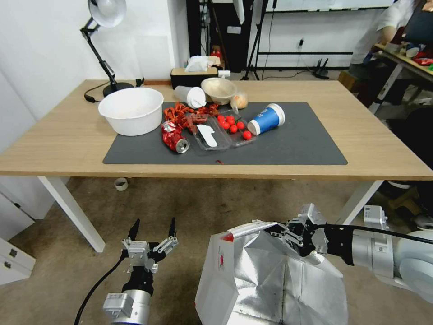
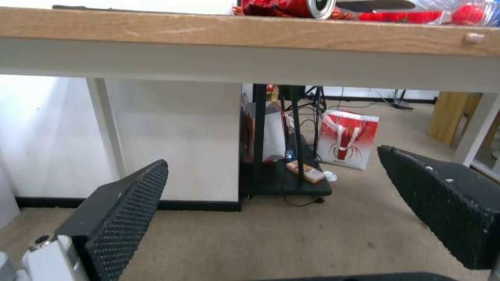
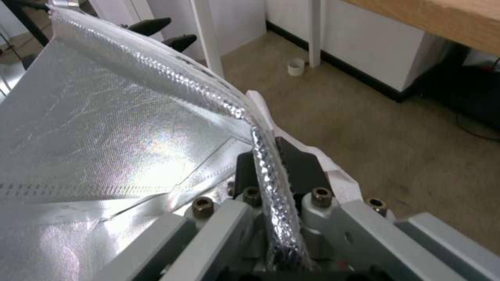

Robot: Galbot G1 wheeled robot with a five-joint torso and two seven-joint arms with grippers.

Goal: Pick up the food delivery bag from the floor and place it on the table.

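The food delivery bag [image 1: 252, 284] is white with a small red logo, and its open mouth shows silver foil lining [image 3: 109, 128]. It is below the table's [image 1: 383, 149] near edge, over the floor [image 1: 189, 207]; its base is out of view. My right gripper [image 1: 276, 231] is shut on the bag's top rim, and the foil edge runs between its pads [image 3: 299, 168]. My left gripper [image 1: 153, 223] hangs open to the left of the bag, apart from it, pointing under the table. Its two black fingers [image 2: 125, 218] have nothing between them.
The dark grey mat [image 1: 297, 144] holds a white bowl [image 1: 131, 109], a crushed red can [image 1: 175, 137], tomatoes [image 1: 232, 124], a blue cup [image 1: 267, 119] and a clear tray. A tape roll [image 1: 120, 183] lies by the white table leg [image 1: 74, 212]. A red and white paper bag [image 2: 348, 138] stands beyond the table.
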